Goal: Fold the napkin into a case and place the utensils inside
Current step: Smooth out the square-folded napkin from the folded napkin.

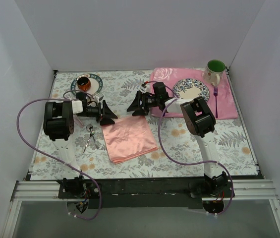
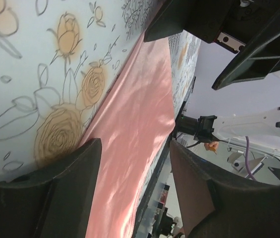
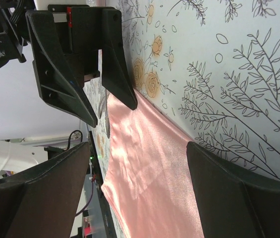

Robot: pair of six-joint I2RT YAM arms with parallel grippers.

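Observation:
The salmon-pink napkin [image 1: 129, 139] lies flat on the floral tablecloth, a little askew; it also shows in the left wrist view [image 2: 135, 119] and the right wrist view [image 3: 149, 168]. Silver utensils [image 1: 90, 139] lie just left of it. My left gripper [image 1: 112, 118] hovers at the napkin's far left corner, open with nothing between its fingers [image 2: 60, 193]. My right gripper [image 1: 135, 109] faces it from the far right corner, wide open and empty as well [image 3: 137, 163]. No folded case shows in any view.
A rose-patterned pink placemat [image 1: 229, 101] at the back right carries a patterned plate [image 1: 191, 89], a green-lined mug [image 1: 215, 71] and a purple fork [image 1: 215, 101]. A plate with a brown cup [image 1: 85, 83] stands back left. White walls enclose the table.

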